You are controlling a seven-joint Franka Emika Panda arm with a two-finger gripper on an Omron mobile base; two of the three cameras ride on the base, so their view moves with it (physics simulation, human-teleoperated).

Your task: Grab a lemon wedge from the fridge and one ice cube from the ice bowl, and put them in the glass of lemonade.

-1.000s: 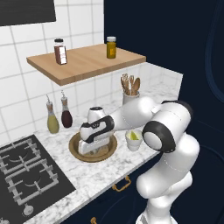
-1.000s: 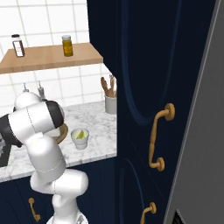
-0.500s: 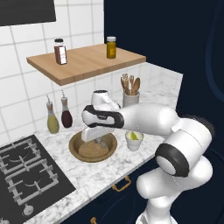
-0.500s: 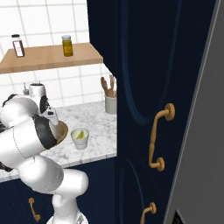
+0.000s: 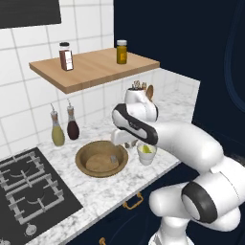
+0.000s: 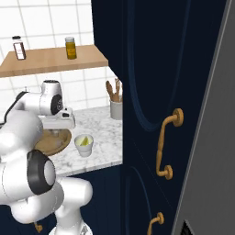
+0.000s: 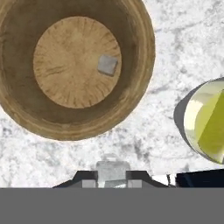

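Over the counter, between bowl and glass: gripper, jaws pinched on a pale ice cube.
Ice bowl: one more cube on its floor.
Glass of lemonade: just beside the bowl, lemon wedge already in it.
Done: wedge in, cube apparently picked.
Left: carry cube over the glass, release.

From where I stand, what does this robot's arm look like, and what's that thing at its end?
The arm is made of smooth, glossy white rounded shells joined by dark grey-black rings at the joints. No loose cables are visible. At its end sits a boxy white hand with a gripper of two small dark finger tips.
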